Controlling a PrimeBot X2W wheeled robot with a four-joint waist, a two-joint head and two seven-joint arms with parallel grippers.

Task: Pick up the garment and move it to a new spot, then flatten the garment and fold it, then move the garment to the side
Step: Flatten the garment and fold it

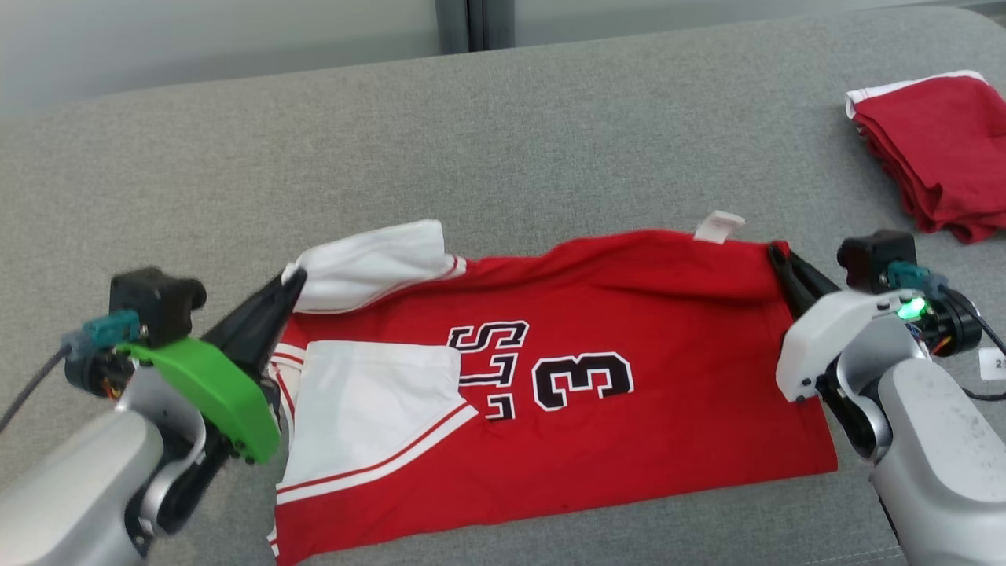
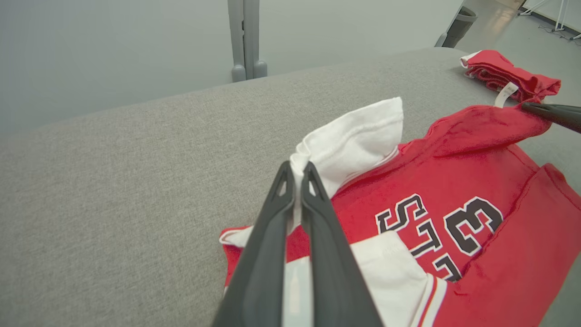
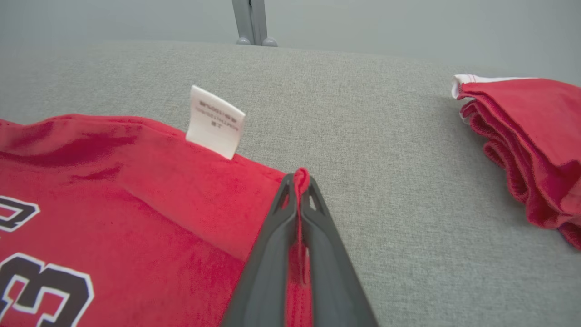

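In the head view the folded red pile (image 1: 935,149) at two o'clock is cut by the right edge, and the jersey (image 1: 629,393) loses its corner past the bottom edge at seven o'clock. A folded-over white sleeve (image 1: 369,409) covers part of the black lettering (image 1: 491,369), so the word cannot be read whole. A white label (image 1: 994,363) at three o'clock is cut by the edge, its print too small to tell. In the right wrist view the care tag (image 3: 215,120) bears print too small to read, and the numeral (image 3: 45,284) at seven o'clock is cut by the bottom edge. In the left wrist view the right hand (image 2: 526,106) at two o'clock shows just its fingertips, the rest beyond the edge.
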